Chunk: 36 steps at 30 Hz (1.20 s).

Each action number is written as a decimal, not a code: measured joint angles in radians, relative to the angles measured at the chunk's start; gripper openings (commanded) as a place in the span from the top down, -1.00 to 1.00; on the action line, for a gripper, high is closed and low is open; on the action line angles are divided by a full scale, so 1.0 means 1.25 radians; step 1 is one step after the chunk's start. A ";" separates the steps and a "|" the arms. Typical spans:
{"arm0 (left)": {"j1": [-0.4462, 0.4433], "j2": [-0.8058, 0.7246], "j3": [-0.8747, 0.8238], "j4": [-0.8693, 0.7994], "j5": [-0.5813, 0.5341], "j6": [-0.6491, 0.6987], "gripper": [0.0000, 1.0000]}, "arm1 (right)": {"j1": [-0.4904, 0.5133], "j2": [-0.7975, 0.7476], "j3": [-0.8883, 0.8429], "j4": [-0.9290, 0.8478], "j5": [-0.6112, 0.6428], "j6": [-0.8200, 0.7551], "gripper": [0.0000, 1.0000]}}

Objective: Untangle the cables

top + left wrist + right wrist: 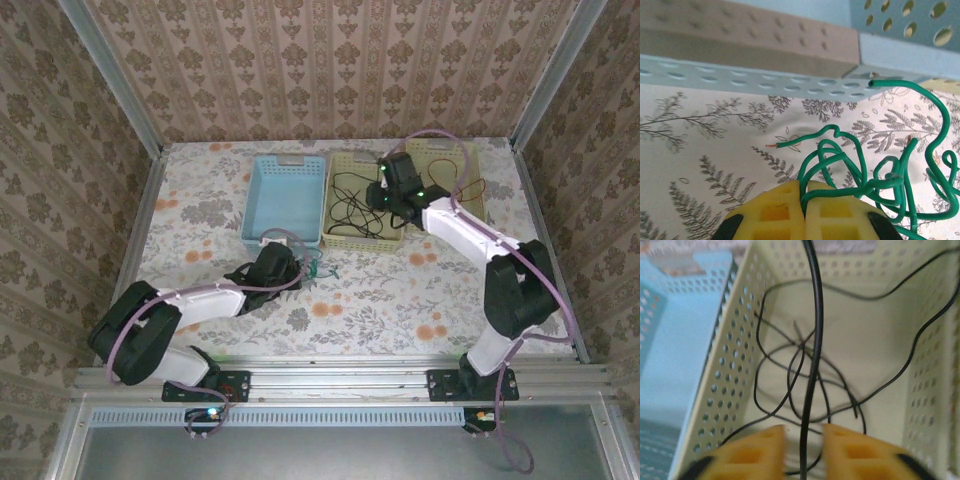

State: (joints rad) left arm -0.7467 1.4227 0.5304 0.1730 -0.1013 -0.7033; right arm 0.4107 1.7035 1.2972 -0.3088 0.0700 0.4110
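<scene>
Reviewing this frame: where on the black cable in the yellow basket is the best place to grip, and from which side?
Grip the black cable on its long straight strand, which seems to stand clear of the crossing loops beneath and runs between the right claw's open fingers. Come from above: the yellow basket's walls block the sides.

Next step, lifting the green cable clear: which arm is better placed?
Left, probably: the left tool is shut on the green cable beside the blue basket; the right tool hangs over the yellow basket.

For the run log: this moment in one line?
left gripper: shut on green cable | right gripper: open, black cable between jaws, over yellow basket
</scene>
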 measured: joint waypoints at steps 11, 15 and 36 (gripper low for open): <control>-0.006 0.114 0.061 0.071 0.111 0.040 1.00 | 0.025 -0.211 -0.153 -0.032 -0.016 -0.041 -0.20; -0.010 0.139 0.080 0.090 0.153 0.061 1.00 | 0.115 -0.326 -0.176 -0.048 -0.047 -0.103 -0.17; -0.030 0.138 0.095 0.047 0.314 0.142 1.00 | 0.222 -0.190 -0.276 -0.133 -0.226 -0.204 -0.16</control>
State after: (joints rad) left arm -0.7841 1.5955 0.6487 0.2317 0.2909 -0.5259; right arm 0.6876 1.4654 0.9520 -0.4755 -0.2131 0.1558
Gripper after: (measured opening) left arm 0.049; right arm 0.577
